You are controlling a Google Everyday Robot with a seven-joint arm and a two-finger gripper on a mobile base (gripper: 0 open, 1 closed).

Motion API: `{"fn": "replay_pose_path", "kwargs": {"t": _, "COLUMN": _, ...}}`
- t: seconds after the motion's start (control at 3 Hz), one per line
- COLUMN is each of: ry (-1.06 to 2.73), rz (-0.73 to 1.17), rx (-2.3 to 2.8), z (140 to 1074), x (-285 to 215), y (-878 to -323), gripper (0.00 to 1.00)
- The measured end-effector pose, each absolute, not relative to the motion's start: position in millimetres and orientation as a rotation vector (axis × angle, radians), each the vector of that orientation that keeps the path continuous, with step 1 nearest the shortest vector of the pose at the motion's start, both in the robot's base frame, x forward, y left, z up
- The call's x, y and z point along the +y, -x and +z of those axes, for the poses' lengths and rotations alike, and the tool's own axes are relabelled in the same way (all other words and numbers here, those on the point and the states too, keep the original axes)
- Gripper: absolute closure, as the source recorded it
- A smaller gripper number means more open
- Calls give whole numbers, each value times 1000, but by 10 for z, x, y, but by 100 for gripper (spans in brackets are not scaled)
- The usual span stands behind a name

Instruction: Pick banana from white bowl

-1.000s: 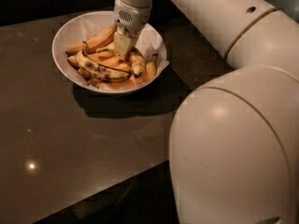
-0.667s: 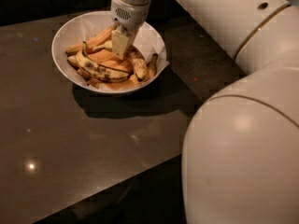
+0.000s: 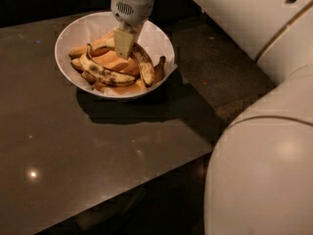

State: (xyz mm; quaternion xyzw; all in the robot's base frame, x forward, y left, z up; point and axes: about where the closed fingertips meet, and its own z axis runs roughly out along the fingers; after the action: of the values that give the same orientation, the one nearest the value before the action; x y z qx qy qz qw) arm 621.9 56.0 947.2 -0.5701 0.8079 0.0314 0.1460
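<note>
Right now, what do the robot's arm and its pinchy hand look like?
The arm is fat, smooth and creamy white, with rounded shells, thin tan seam lines and one small dark hole. The pale cream gripper, over the wide white bowl, hangs from a round wrist with a little dotted grille.

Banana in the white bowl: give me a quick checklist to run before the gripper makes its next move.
1. Gripper in place: ok. The gripper is down inside the bowl, at the pile.
2. Right target: cannot tell. It sits at the upper end of the freckled banana, but contact is hidden.
3. Target uncovered: ok. Nothing lies over it.
4. Neighbours clear: not ok. The blotched banana lies close by, and the orange bananas lie underneath.
5. Bowl steady: ok. It is upright on the table.
</note>
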Motion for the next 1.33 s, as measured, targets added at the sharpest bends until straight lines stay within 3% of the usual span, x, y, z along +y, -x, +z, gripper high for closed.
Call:
{"fn": "replay_pose_path", "kwargs": {"t": 0.67, "ry": 1731, "rz": -21, "rx": 2356, "z": 9663, "x": 722, "y": -5783, "gripper": 100}}
{"fn": "replay_pose_path", "kwargs": {"t": 1.33, "ry": 1726, "rz": -29, "rx": 2336, "z": 9700, "x": 783, "y": -5807, "gripper": 100}}
